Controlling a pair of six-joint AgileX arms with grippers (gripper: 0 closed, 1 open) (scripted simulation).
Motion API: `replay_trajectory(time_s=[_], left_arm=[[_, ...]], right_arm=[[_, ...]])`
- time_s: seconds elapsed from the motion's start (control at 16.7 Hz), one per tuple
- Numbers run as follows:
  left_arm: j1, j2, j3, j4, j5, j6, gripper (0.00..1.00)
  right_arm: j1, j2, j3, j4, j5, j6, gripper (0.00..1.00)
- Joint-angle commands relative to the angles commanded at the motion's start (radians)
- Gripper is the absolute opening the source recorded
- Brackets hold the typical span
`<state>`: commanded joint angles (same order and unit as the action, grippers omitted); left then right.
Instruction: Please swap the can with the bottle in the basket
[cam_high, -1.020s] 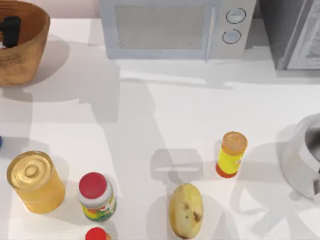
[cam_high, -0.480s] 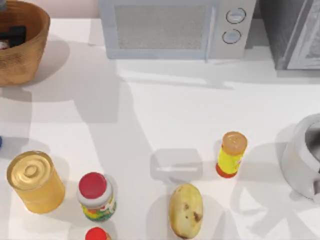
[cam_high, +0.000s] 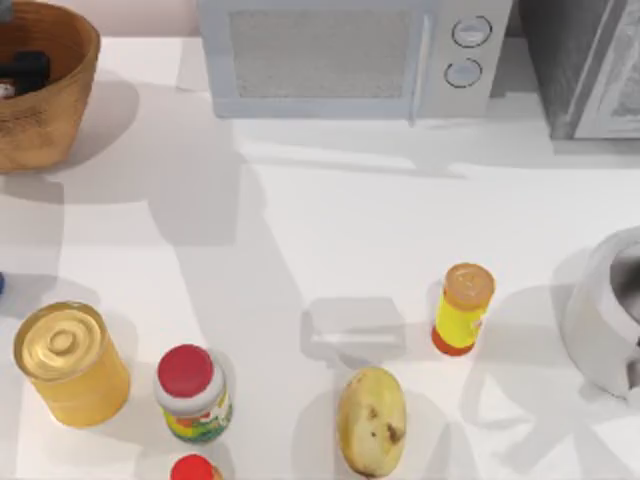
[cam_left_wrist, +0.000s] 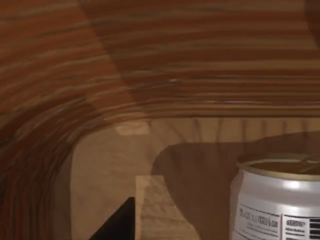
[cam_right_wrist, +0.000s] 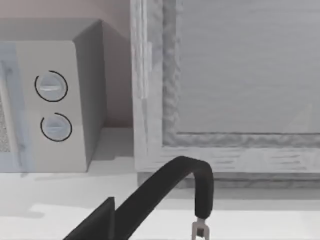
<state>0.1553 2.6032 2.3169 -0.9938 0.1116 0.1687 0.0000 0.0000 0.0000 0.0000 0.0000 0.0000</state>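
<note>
- We are seeing the can (cam_left_wrist: 277, 200) lying on its side, long axis horizontal, on the basket (cam_high: 55, 120) floor.
- Our left gripper (cam_high: 22, 72) is hanging inside the basket; we cannot tell its finger state.

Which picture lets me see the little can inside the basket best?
The left wrist view: the can lies on its side on the basket floor, its metal top and label plain. The top view gives a red-and-white sliver by the left hand. The right wrist view faces the microwave.

Surface (cam_high: 330, 250): white; you see a microwave (cam_high: 350, 55) at its back.
Basket (cam_high: 55, 110): left of the microwave.
Yellow bottle (cam_high: 462, 310), potato (cam_high: 371, 420): in front of it.
Golden tin (cam_high: 68, 362), red-capped jar (cam_high: 192, 393): front left of it.
</note>
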Motion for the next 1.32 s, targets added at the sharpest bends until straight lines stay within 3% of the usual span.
replay_trajectory(time_s=[0.54, 1.32], left_arm=[[0.000, 0.000, 0.000, 0.000, 0.000, 0.000, 0.02], [0.014, -0.083, -0.033, 0.022, -0.013, -0.014, 0.00]], right_arm=[[0.000, 0.000, 0.000, 0.000, 0.000, 0.000, 1.00], [0.000, 0.000, 0.000, 0.000, 0.000, 0.000, 1.00]])
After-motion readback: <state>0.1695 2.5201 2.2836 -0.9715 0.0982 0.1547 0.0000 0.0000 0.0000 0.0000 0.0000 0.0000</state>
